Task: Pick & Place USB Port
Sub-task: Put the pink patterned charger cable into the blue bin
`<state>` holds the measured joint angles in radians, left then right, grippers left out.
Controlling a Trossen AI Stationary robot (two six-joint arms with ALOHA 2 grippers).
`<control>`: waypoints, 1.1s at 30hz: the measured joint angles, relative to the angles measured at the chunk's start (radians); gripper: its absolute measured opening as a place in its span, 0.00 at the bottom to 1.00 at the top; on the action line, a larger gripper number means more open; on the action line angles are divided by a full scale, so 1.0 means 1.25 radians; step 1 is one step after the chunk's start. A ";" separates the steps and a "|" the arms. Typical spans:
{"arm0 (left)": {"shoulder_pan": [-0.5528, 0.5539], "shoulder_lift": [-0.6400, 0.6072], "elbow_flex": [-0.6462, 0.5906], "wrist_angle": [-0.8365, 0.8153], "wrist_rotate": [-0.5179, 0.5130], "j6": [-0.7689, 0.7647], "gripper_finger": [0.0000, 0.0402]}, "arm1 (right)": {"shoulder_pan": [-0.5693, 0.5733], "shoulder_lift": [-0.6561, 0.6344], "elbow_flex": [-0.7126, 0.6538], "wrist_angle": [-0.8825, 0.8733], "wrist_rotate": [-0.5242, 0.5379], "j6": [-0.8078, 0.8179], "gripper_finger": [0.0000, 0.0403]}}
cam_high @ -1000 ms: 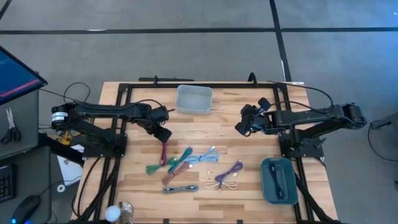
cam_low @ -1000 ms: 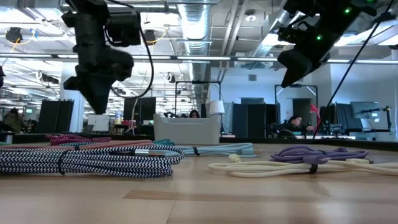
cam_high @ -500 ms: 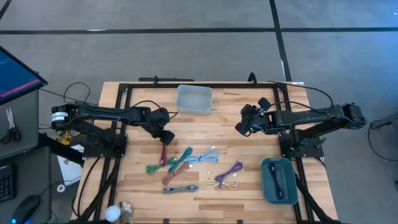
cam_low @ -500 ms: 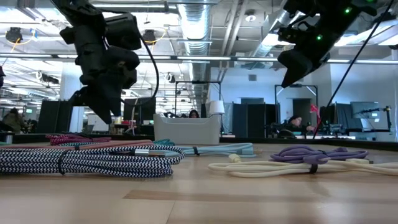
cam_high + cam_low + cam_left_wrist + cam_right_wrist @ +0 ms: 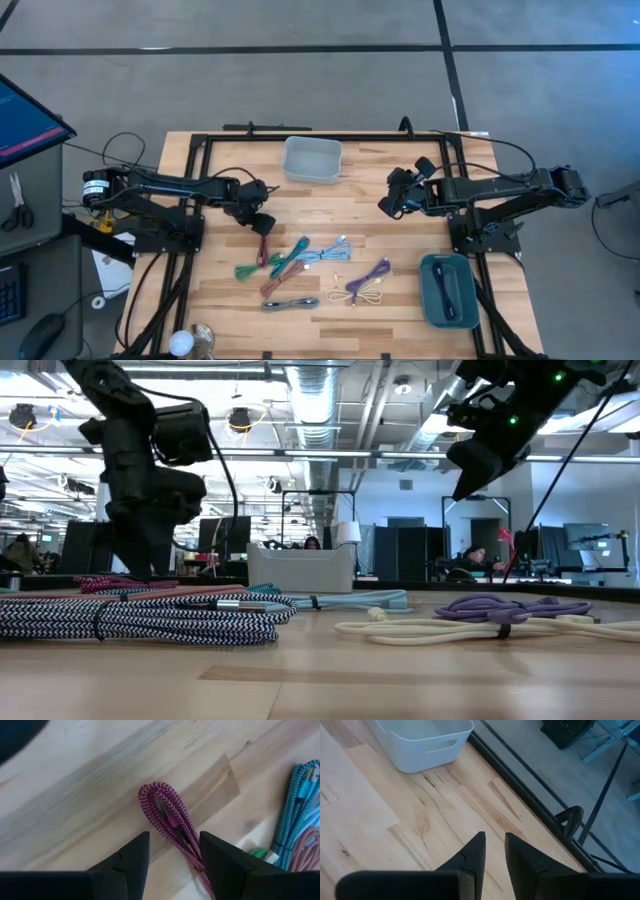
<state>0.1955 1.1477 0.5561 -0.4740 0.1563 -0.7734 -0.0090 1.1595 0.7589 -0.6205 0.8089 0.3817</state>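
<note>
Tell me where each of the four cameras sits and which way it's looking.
High: overhead, straight down; table, both arms.
Low: table height, level across cables into the room; both arms overhead.
Left wrist: over the magenta cable; left gripper open.
Right wrist: toward the white bin; right gripper empty.
Shared: white bin in high, low, right wrist.

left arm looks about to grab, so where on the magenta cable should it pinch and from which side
Grip the magenta braided cable across its folded bundle, a little below the looped end, coming straight down from above. It lies flat on the table as a narrow doubled strand, apart from the teal cable, so fingers can straddle its width. The left gripper hangs open over it already, one finger either side.
</note>
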 joint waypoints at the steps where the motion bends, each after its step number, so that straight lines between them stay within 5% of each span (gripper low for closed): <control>1: 0.000 0.000 -0.008 0.016 0.001 -0.008 0.43 | 0.000 0.000 0.000 0.000 0.000 0.000 0.16; 33: 0.000 0.080 -0.036 0.158 -0.019 -0.010 0.43 | 0.000 0.000 0.000 0.000 0.001 0.000 0.16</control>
<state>0.1955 1.2476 0.5114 -0.2759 0.1326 -0.7864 -0.0093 1.1591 0.7589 -0.6209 0.8098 0.3813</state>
